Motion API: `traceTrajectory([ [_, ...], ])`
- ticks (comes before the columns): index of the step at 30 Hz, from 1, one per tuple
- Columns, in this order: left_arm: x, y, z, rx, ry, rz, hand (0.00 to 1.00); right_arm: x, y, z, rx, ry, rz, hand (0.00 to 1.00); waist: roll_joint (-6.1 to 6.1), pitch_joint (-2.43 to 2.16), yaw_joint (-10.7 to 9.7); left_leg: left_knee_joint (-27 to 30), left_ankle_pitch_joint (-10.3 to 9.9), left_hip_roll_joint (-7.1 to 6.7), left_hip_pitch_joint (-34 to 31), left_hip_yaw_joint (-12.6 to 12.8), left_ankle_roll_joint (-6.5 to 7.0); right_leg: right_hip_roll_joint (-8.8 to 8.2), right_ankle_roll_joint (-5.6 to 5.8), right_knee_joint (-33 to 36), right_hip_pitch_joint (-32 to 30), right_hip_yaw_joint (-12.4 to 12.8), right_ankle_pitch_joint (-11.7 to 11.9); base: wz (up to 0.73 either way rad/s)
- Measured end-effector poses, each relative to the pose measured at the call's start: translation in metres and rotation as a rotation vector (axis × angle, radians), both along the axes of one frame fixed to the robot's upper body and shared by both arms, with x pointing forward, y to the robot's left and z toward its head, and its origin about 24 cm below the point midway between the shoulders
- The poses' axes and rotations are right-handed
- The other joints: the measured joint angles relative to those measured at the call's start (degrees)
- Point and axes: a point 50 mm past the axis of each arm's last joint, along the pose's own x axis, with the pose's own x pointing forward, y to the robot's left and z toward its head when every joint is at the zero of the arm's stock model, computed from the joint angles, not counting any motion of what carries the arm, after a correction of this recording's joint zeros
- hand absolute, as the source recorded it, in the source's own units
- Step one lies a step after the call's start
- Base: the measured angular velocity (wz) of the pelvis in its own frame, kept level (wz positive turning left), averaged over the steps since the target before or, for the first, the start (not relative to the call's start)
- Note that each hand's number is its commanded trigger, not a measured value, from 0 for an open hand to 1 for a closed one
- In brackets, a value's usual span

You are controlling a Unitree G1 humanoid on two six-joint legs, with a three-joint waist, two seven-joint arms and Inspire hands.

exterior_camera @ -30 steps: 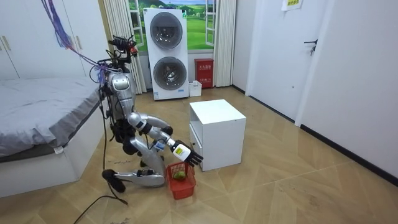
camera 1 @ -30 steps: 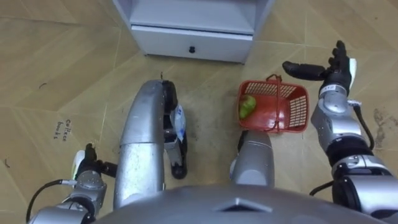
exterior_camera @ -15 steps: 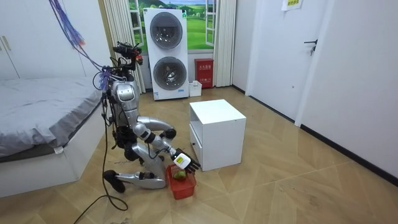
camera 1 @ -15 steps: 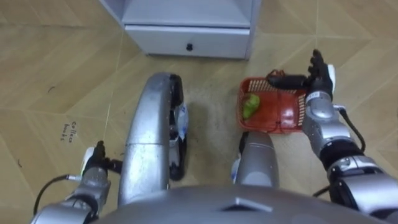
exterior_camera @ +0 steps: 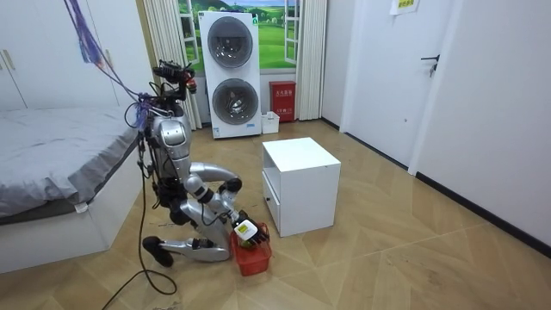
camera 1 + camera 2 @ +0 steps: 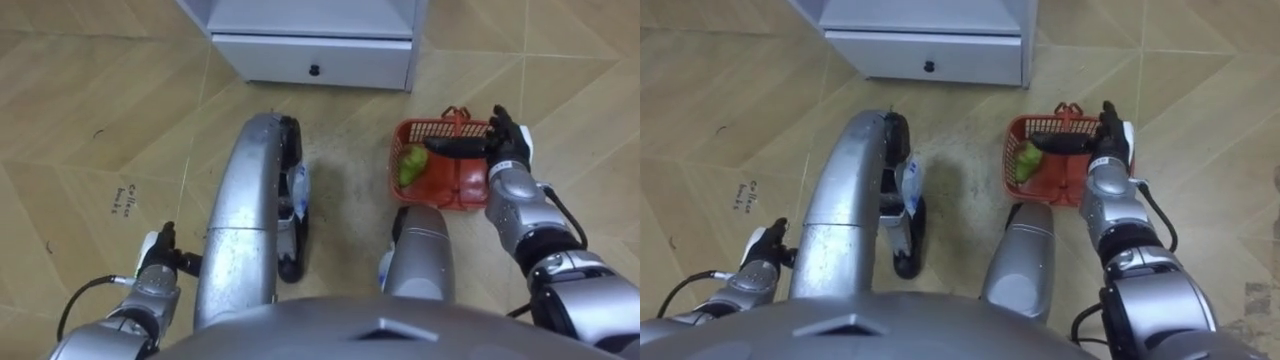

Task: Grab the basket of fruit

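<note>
a: where's the fruit basket point(image 6: 455, 188) rel. to the robot?
b: on the floor, just ahead of its right knee and near the front of the white cabinet point(image 6: 315, 48) (the one w/ a drawer). in the room view the robot kneels between the bed point(image 5: 60, 146) and that cabinet.
a: which hand is nearer?
b: the right hand point(image 6: 507, 152), no contest. it hangs over the basket's right end, back of the hand facing out to the right. the fingers are held out straight, pointing away from the body, and the thumb point(image 6: 455, 148) is spread wide to the left across the opening. it has hold of nothing as far as shows. whether the thumb touches the rim can't be told. the left hand point(image 6: 158, 270) sits low by the left thigh, well apart from the basket, w/ both legs between.
a: and the basket's long axis?
b: it runs left-right across the robot's front, so the thumb lies roughly along it. a small loop of handle point(image 6: 457, 112) sticks up at the far rim, just beyond the thumb. judging by that, the next move prob. needs the hand a bit fwd, curling round the loop and not the wall.
a: how does the basket look?
b: red plastic, rectangular, open mesh walls, sitting upright. there's one green fruit point(image 6: 410, 165) inside at the left end, pear-ish. it's a light load but off-centre, so the basket may tip twd that side once it's lifted.
</note>
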Motion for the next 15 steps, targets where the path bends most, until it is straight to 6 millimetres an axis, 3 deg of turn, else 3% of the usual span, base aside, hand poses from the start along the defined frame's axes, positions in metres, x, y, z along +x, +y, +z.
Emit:
traceTrajectory([
  [6,0.0004,-0.0003,-0.0001,-0.009,0.002,-0.002,0.0,-0.0059,-0.0004,-0.0057,0.017,0.036,0.026,0.0,0.13,-0.03,0.2,-0.1,-0.1,0.93,-0.6,-0.1,-0.43,0.63,0.11,0.1,-1.0,-0.2,-0.1,0.0],
  [14,0.0008,-0.0009,0.0001,-0.011,-0.004,-0.005,0.0,-0.0059,0.0029,-0.0067,0.042,0.04,0.062,0.0,0.14,-0.02,0.1,0.0,-0.1,0.99,-0.8,-0.3,-0.45,1.02,0.12,0.0,-1.1,-0.2,-0.1,-0.01],
  [15,0.0003,-0.0012,-0.0001,-0.014,-0.003,-0.006,0.0,-0.0061,0.004,-0.0071,0.045,0.042,0.075,0.18,0.16,-0.03,0.1,0.1,-0.1,1.01,-0.8,-0.4,-0.45,1.14,0.12,0.0,-1.1,-0.2,-0.1,-0.04],
])
